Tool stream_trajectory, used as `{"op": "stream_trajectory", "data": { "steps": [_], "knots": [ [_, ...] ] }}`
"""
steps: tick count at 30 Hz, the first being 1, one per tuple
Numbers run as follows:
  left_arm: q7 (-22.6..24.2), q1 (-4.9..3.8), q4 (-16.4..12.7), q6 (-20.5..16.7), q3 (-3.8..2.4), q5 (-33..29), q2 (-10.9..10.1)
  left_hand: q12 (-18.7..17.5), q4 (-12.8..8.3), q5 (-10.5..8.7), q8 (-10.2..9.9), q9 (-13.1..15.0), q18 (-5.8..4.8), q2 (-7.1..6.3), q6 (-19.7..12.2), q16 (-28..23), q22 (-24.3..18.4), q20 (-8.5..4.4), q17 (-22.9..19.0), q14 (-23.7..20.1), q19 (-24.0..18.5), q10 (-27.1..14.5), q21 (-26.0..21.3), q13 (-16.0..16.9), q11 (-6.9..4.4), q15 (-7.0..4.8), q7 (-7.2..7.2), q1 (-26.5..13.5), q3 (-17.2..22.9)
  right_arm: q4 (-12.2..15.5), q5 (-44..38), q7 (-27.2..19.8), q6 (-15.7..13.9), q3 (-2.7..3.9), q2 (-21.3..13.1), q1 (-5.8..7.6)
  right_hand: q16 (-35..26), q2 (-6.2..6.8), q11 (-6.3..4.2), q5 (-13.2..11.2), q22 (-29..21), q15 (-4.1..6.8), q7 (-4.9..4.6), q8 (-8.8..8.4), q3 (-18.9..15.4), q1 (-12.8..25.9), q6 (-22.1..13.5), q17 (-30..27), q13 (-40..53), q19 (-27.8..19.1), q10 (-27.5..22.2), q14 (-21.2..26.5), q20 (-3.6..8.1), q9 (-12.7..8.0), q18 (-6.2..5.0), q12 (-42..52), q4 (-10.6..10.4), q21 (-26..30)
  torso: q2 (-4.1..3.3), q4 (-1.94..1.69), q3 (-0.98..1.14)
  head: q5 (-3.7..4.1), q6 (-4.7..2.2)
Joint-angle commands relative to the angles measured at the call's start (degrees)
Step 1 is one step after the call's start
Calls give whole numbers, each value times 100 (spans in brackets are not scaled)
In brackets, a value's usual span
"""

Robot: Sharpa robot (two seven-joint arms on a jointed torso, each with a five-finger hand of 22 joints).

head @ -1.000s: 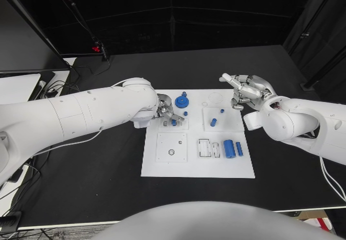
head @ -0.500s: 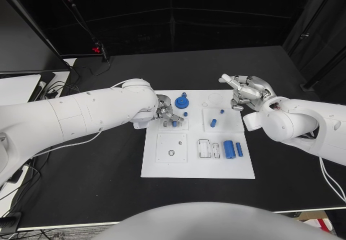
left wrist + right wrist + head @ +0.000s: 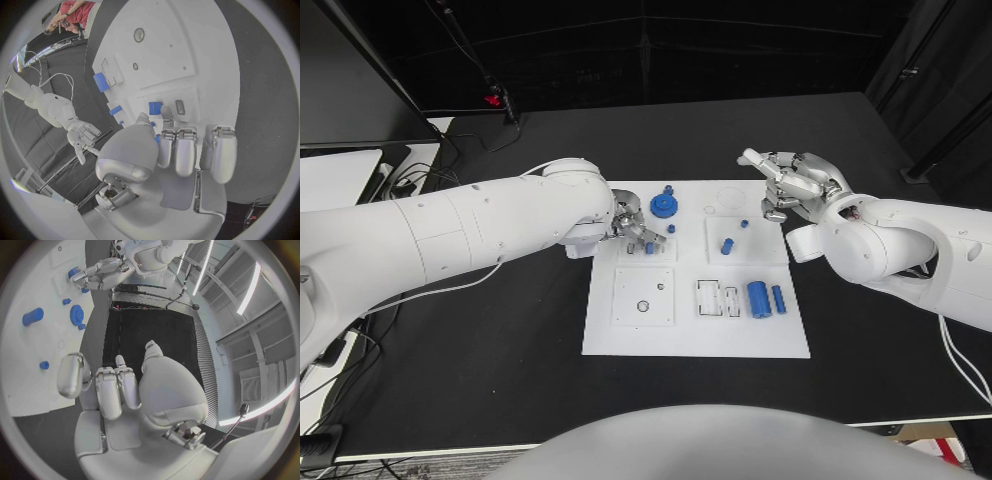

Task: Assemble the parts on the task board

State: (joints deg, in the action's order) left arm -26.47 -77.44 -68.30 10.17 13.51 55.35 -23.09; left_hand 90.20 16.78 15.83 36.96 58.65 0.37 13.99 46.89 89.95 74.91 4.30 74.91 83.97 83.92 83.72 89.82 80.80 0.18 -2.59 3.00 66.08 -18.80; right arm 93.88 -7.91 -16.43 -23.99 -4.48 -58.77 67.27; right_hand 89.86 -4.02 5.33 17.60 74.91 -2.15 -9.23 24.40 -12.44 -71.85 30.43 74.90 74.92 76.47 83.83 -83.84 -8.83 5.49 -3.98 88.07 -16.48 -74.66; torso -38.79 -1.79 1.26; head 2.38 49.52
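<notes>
While blue parts (image 3: 759, 297) dot the task board (image 3: 695, 335), both hands hover.

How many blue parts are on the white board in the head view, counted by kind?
Gear: 1
Cylinders: 3
Small pegs: 4, one of them at the left hand
Total: 8

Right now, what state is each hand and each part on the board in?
left hand: fingers curled over a small blue part at the board's far-left pocket; grip unclear
right hand: empty, fingers apart, beside the task board
blue gear: on the board
large blue cylinder: lying flat
slim blue cylinder: lying flat beside it
</notes>
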Motion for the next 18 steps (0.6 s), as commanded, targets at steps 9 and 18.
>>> {"op": "stream_trajectory", "data": {
  "steps": [9, 18],
  "knots": [
    [119, 0, -19, -48, 3, -6, -38, -20, 0, -208, 57, 17, -37, -4, 22, 5, 1509, 7, 1509, 603, 608, 628, 18, 920, -34, 11, 5, -114, -126, 9, 12, -18, 50, 3, 2, 6, 14, -64, 41, 16, 827, -39, -126, 37, -36, 5, -42, 1510, 1212, -41, 204, -616, 1, 8, -54, 2, 0, 20, -3, 2, 0, 3, 4],
    [301, 0, -61, -152, 3, -7, -89, -20, -12, -1057, 94, 10, -37, 34, 43, 5, 1509, 11, 1509, 603, 608, 628, 18, 920, -17, 20, 24, -433, -345, 5, 12, -10, 48, 2, 4, 6, 14, -64, 41, 16, 827, -39, -126, 37, -36, 5, -42, 1510, 1212, -41, 204, -616, 1, 8, -54, 2, 0, 20, -4, 0, -1, -1, 4]
  ]
}}
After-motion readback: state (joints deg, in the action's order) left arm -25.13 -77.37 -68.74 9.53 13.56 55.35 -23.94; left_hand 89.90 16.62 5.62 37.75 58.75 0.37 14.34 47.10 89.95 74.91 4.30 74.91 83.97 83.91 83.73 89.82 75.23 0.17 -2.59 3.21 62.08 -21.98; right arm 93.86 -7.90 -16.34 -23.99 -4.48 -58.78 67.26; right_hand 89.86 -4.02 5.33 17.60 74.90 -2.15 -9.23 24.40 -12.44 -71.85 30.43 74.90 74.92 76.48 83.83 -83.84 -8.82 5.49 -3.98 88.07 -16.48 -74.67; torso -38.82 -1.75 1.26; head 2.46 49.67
